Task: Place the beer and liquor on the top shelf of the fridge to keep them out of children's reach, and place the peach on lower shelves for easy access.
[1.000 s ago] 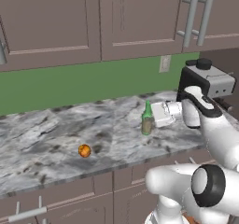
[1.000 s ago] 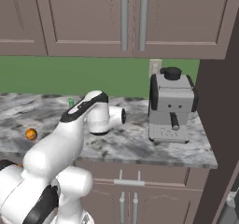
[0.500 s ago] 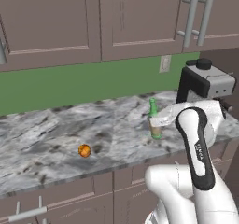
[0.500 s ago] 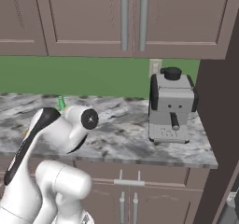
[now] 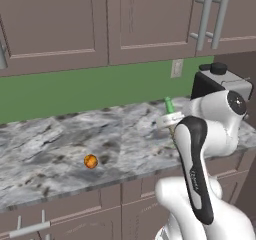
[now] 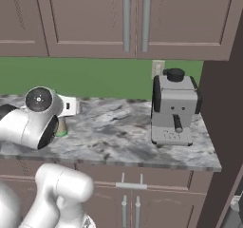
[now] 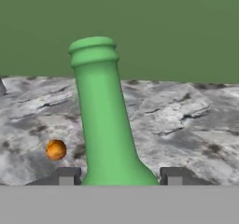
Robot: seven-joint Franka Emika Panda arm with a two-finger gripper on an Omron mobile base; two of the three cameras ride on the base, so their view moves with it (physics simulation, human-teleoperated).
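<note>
Shifted rightward and raised since earlier: beer bottle [image 7: 105, 125], neck between gripper [image 7: 120, 175] fingertips, grip unconfirmable; peach [image 5: 90, 161] stays on counter [image 5: 60, 144].

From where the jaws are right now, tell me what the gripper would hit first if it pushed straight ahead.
Most likely the slim green glass beer bottle: its neck stands upright, centred between the two dark fingertips of the gripper. The green wall lies behind it. Whether the fingers already touch the glass is unclear.
</note>
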